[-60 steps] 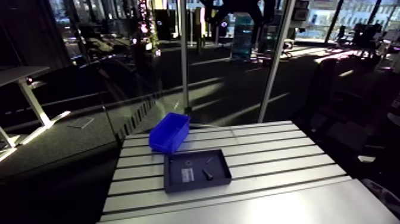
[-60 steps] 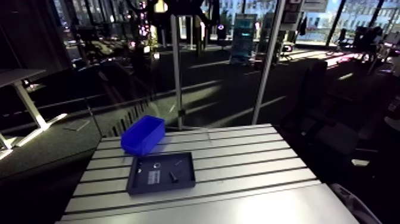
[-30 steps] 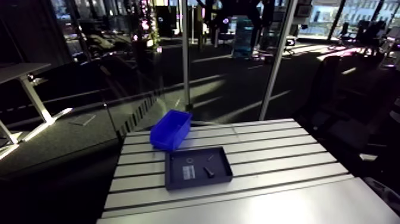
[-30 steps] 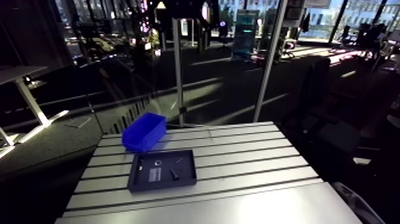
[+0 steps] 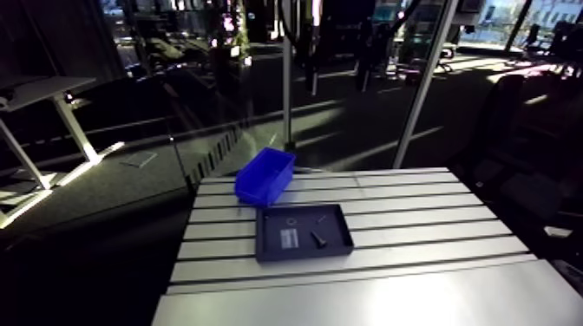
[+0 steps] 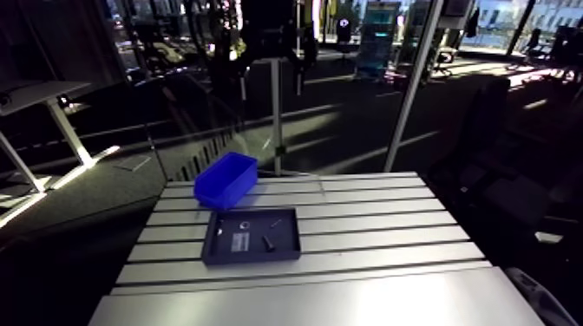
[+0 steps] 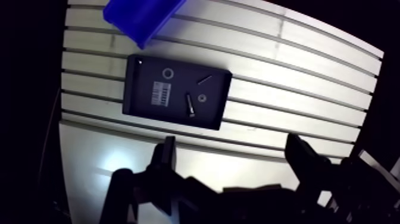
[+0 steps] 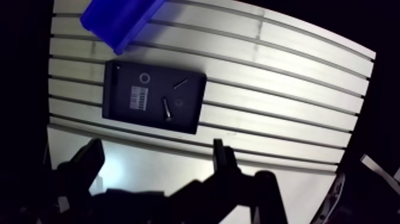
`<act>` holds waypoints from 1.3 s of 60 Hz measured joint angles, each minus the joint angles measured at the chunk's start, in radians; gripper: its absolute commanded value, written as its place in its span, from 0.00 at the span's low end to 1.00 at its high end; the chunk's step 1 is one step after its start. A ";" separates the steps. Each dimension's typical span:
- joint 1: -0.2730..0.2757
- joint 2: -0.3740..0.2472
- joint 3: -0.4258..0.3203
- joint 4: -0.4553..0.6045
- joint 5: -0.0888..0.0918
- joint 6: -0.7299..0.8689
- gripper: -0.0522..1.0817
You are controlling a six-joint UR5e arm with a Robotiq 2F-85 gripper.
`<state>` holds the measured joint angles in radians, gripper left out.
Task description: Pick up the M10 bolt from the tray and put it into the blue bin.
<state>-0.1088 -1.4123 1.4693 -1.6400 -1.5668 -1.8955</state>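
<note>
The M10 bolt [image 7: 190, 106], dark and short, lies in the black tray [image 7: 134, 102] near its middle. The tray rests flat on the slotted table. Beyond the tray's far corner stands the blue bin [image 7: 140, 15], touching or nearly touching it, and only part of it shows in the wrist view. My gripper [image 7: 235, 159] hangs high above the table on the near side of the tray, open, with nothing between its fingers [image 7: 167, 156]. In the arm view the bolt [image 5: 317, 238] lies in the tray [image 5: 278, 245], with the bin [image 5: 265, 175] behind it.
The tray also holds a white label [image 7: 159, 93], a ring washer [image 7: 168, 73], a thin screw [image 7: 205, 78] and a small nut [image 7: 202, 97]. The aluminium table [image 7: 286, 71] stretches wide beside the tray, and its edges drop off into dark floor.
The arm view has shifted, so the camera has moved. The bolt, tray and bin lie where they were on the table.
</note>
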 measured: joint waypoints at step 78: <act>0.022 0.047 0.361 -0.327 -0.021 -0.219 0.06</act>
<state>-0.0864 -1.3656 1.8301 -1.9670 -1.5877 -2.1145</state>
